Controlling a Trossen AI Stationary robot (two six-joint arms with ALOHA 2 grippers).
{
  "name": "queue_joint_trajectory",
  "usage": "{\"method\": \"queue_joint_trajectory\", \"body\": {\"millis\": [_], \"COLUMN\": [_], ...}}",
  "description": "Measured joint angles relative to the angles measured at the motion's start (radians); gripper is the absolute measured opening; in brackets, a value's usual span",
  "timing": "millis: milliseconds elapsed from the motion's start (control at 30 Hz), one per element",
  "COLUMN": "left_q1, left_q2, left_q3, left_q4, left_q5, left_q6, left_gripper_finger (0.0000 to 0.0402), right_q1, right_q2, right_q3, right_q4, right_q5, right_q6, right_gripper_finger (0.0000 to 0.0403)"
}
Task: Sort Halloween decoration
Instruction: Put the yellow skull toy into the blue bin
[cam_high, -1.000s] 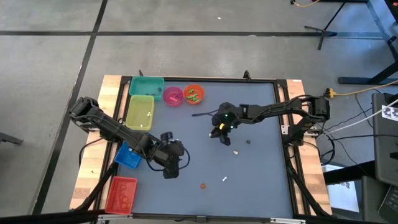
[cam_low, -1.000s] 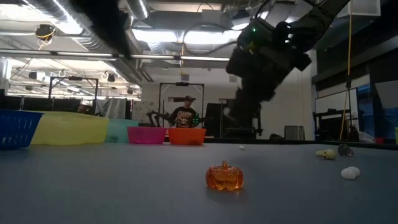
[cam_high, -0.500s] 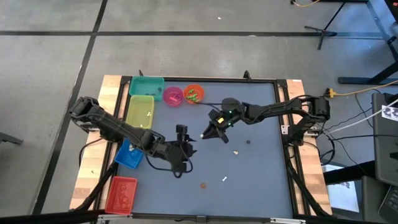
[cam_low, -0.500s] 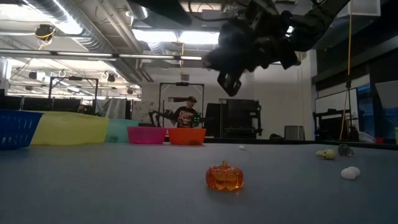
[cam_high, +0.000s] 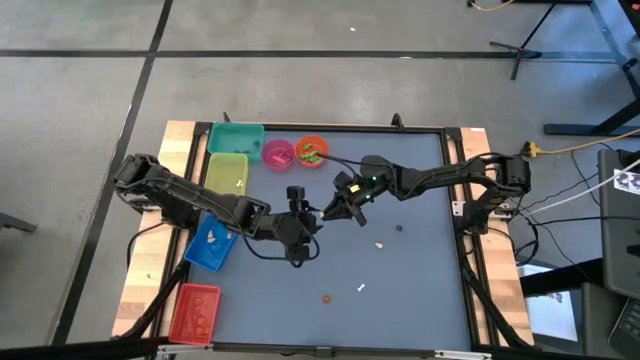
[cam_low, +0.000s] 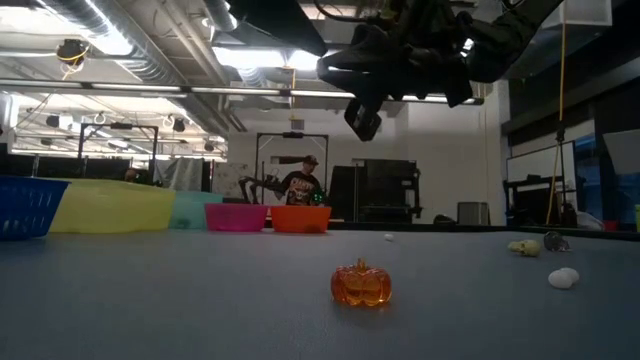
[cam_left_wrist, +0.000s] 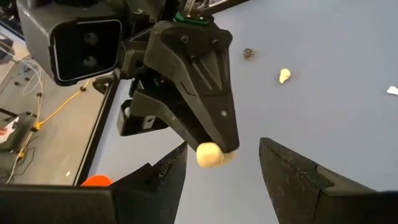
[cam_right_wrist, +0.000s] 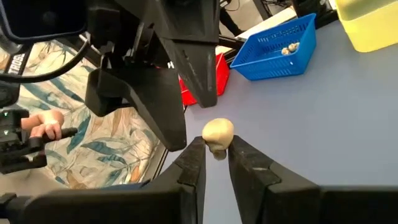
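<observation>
A small cream trinket (cam_right_wrist: 217, 133) of the Halloween decoration hangs in the air over the middle of the table. My right gripper (cam_right_wrist: 216, 163) is shut on it, seen also in the high view (cam_high: 330, 211). My left gripper (cam_left_wrist: 222, 163) faces it, open, one finger on either side of the trinket (cam_left_wrist: 211, 154) without touching it. On the table lie an orange pumpkin (cam_low: 361, 284), a white piece (cam_high: 361, 288), a cream piece (cam_high: 380, 243) and a dark piece (cam_high: 399, 227). My right gripper pinches the cream trinket's lower part (cam_right_wrist: 217, 148) between its two fingers, at their very free ends (cam_left_wrist: 225, 144). The fingers reach nearly level from the table's right side toward the left. The trinket is lifted clear of the table.
Along the left side stand a teal bin (cam_high: 236, 137), a yellow bin (cam_high: 224, 178), a blue bin (cam_high: 210, 245) with small pieces in it, and a red bin (cam_high: 193, 310). A pink bowl (cam_high: 278, 153) and an orange bowl (cam_high: 312, 151) stand at the far edge.
My right gripper has risen and tipped from pointing down to nearly level, carrying the cream trinket toward the table's left. My left gripper has gone toward the table's right and far side, up to the right gripper, rolling as it went, and stays open.
</observation>
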Motion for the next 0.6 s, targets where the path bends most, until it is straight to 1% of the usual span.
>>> {"method": "queue_joint_trajectory", "body": {"millis": [100, 367, 600], "left_q1": [0.009, 0.025, 0.025], "left_q2": [0.000, 0.000, 0.000], "left_q3": [0.000, 0.000, 0.000], "left_q4": [0.000, 0.000, 0.000], "left_q5": [0.000, 0.001, 0.001], "left_q6": [0.000, 0.000, 0.036], "left_gripper_finger": [0.0185, 0.0185, 0.0185], "right_q1": [0.000, 0.000, 0.000], "right_q2": [0.000, 0.000, -0.001], "right_q3": [0.000, 0.000, 0.000], "right_q4": [0.001, 0.053, 0.076], "right_q5": [0.017, 0.018, 0.017], "right_q6": [0.034, 0.112, 0.123], "right_gripper_finger": [0.0062, 0.0062, 0.0062]}}
